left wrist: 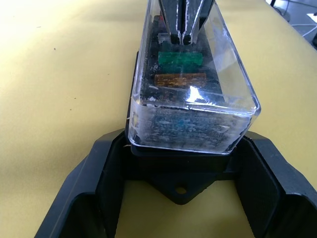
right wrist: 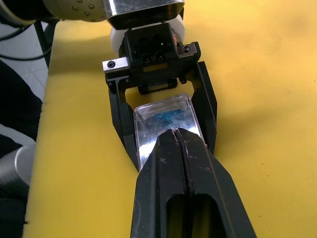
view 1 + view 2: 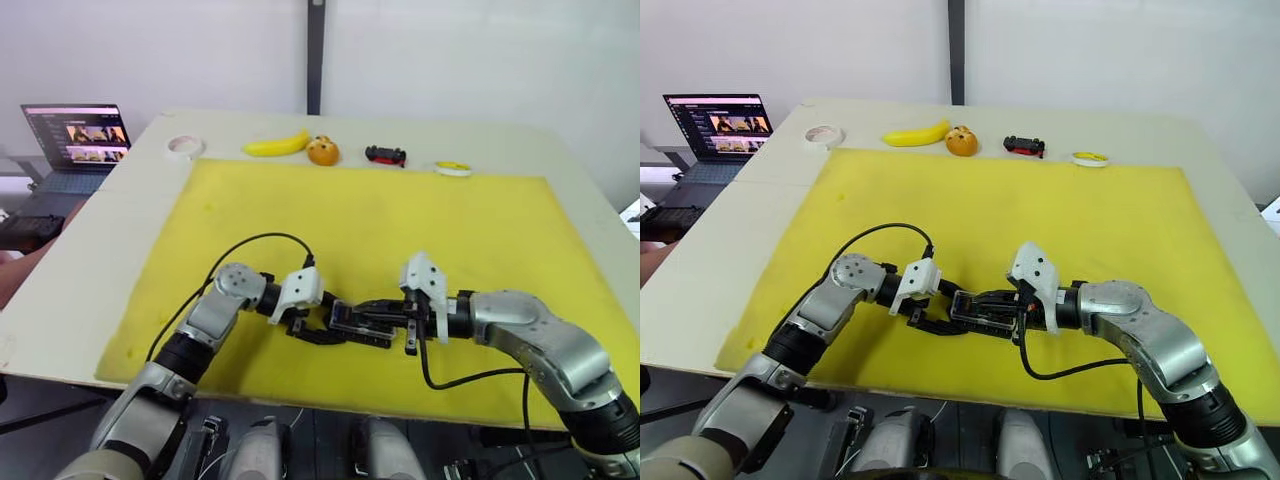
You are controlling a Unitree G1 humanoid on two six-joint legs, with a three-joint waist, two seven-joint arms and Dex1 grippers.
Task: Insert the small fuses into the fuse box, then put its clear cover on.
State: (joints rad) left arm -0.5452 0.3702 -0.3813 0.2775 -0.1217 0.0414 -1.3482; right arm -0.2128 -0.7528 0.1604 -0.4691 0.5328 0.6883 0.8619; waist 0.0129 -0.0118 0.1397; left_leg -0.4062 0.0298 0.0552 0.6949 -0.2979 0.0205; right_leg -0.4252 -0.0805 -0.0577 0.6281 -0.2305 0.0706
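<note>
Atop fuse box (image 1: 148,148): clear cover (image 1: 190,106).

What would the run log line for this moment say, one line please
stage: cover seating | clear cover: on fuse box | left gripper: straddling box end | right gripper: shut, tips pressing cover top | fuses: inside

White table (image 3: 90,270) carries big yellow mat (image 3: 400,230). Along far edge, directly on table: tape roll (image 3: 184,148), banana (image 3: 277,146), small orange fruit (image 3: 322,151), black-and-red toy car (image 3: 385,155), small yellow-white ring (image 3: 452,168). On mat near front edge: fuse box (image 1: 148,153) with clear cover (image 1: 198,106) on.
</note>
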